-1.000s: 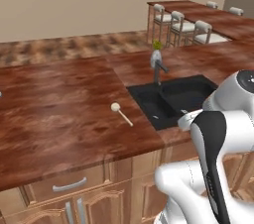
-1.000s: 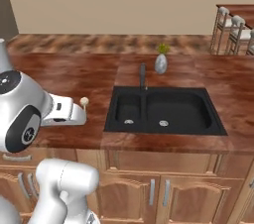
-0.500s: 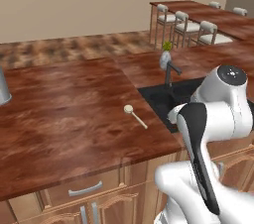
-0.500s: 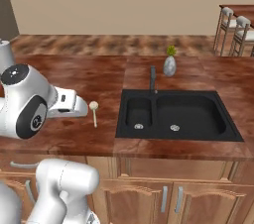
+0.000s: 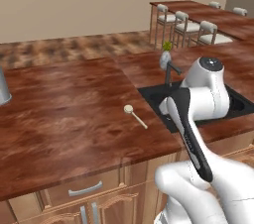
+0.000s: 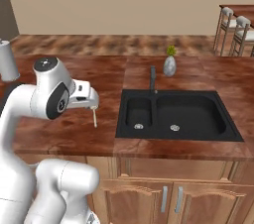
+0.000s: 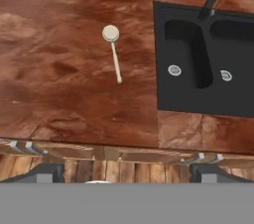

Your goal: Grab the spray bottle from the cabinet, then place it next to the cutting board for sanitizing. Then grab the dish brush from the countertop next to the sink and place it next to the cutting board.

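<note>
Left base view: the dish brush (image 5: pixel 134 115) lies flat on the worktop (image 5: pixel 74 109), just left of the sink (image 5: pixel 198 100).

Right base view: its handle shows below the gripper (image 6: pixel 92 102).

Hand view: jaws apart, empty. Judged light, stiff, thin; grip mid-handle.

A home kitchen is shown: a glossy wood-grain countertop (image 5: pixel 69 114) is set over wooden drawers (image 5: pixel 84 188), a black sink (image 6: pixel 173 116) with a faucet (image 6: pixel 153 79) is recessed in it, and dining chairs (image 5: pixel 183 22) are placed at a table beyond.
</note>
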Controlling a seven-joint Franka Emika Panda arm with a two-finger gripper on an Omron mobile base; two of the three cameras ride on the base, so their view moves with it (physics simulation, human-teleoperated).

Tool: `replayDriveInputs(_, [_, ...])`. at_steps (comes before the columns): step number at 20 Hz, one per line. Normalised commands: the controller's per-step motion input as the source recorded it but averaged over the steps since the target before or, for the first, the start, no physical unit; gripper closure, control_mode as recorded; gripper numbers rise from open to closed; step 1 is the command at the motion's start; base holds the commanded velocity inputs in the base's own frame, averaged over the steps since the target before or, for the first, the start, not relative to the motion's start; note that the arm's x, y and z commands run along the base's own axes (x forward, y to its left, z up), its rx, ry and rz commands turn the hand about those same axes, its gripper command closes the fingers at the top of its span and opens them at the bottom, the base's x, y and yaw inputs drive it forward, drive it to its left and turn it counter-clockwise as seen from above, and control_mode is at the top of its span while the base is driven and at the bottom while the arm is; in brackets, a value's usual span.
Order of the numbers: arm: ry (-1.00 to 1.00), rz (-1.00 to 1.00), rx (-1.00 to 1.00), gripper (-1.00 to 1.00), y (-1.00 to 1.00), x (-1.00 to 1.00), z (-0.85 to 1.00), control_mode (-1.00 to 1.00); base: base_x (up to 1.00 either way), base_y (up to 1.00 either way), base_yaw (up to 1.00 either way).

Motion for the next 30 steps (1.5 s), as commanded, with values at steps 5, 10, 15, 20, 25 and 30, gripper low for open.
replayDriveInputs(5, [0.13,0.00,0.00,-1.00,0.47,0.53,-0.49,-1.00,0.00,0.00,0.00])
replayDriveInputs(10, [0.11,0.00,0.00,-1.00,0.23,0.66,-0.38,-1.00,0.00,0.00,0.00])
replayDriveInputs(15, [0.14,0.00,0.00,-1.00,0.16,0.74,-0.42,-1.00,0.00,0.00,0.00])
replayDriveInputs(20, [0.12,0.00,0.00,-1.00,0.05,0.58,-0.30,-1.00,0.00,0.00,0.00])
replayDriveInputs(25, [0.12,0.00,0.00,-1.00,0.00,0.46,-0.26,-1.00,0.00,0.00,0.00])
replayDriveInputs(30, [0.07,0.00,0.00,-1.00,0.03,0.31,-0.32,-1.00,0.00,0.00,0.00])
